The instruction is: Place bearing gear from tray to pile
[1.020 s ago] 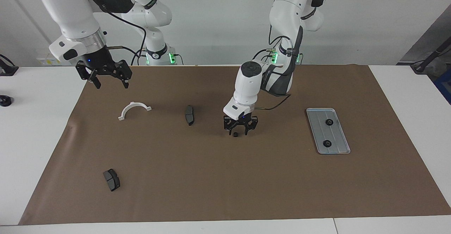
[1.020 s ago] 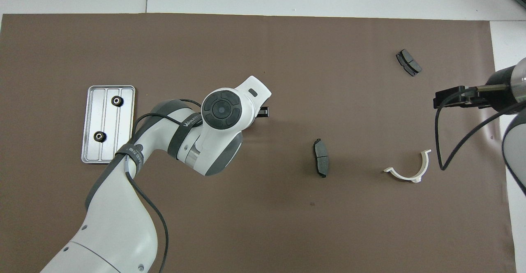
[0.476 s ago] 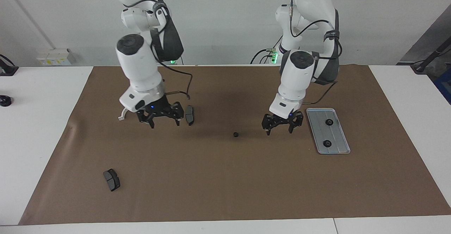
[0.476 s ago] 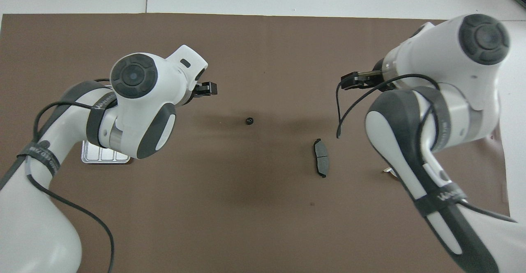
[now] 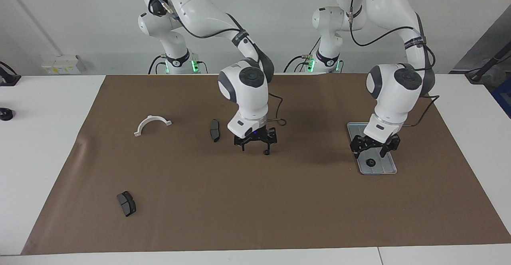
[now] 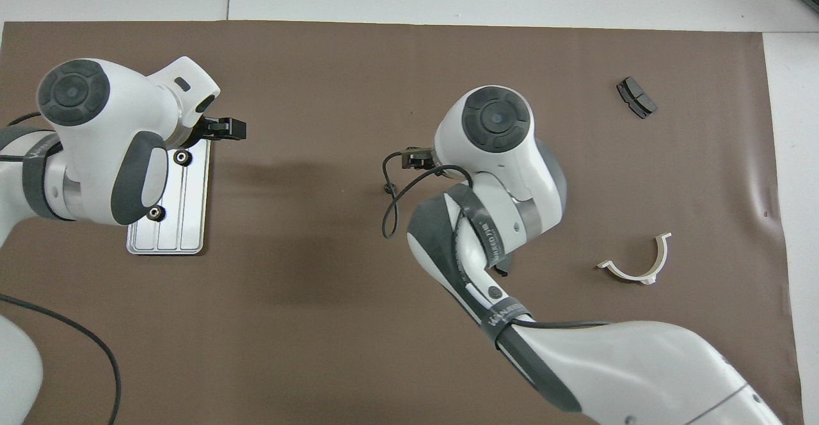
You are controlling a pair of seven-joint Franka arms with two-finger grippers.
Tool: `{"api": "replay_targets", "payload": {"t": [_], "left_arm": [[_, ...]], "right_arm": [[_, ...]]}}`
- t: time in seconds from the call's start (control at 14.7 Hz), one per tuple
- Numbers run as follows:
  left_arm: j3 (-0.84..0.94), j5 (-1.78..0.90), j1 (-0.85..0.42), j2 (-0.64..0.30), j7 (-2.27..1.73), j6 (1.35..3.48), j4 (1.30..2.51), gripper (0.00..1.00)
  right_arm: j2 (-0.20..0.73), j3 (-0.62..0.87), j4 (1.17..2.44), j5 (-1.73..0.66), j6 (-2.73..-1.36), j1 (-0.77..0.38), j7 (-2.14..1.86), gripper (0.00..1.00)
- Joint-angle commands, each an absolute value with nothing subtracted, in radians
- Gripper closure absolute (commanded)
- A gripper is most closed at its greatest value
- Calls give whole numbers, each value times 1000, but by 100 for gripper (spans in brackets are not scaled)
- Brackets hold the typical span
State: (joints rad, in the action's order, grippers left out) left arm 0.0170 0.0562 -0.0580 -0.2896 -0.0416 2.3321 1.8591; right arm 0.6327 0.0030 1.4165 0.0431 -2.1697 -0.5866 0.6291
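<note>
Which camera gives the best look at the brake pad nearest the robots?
The facing view: the brake pad lies fully in the open on the mat. In the overhead view the right arm covers nearly all of it; only a dark tip shows.

Left gripper (image 5: pixel 374 146) points down, low, fingers spread, wrist bent under a raised elbow. Right arm reaches toward mid-table, right gripper (image 5: pixel 255 140) pointing down, low, fingers spread. In overhead view both wrists cover most of their grippers.
</note>
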Motion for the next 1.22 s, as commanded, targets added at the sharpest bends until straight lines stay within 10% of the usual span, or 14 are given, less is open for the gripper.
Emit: {"api": "replay_targets", "payload": {"t": [0.0, 0.41, 0.75, 1.16], "left_arm": [[32, 60, -35, -313, -32, 2391, 1881, 0], [32, 60, 12, -359, -31, 2451, 1920, 4], [32, 60, 9, -364, -31, 2533, 1977, 24], [32, 60, 14, -367, -32, 2579, 2006, 35]], "right_arm": [[701, 2, 1321, 60, -2181, -586, 643, 0], [687, 3, 1396, 57, -2201, -606, 606, 2], [658, 9, 1477, 55, -2226, -620, 592, 31], [643, 12, 1499, 55, -2203, -626, 580, 41]]}}
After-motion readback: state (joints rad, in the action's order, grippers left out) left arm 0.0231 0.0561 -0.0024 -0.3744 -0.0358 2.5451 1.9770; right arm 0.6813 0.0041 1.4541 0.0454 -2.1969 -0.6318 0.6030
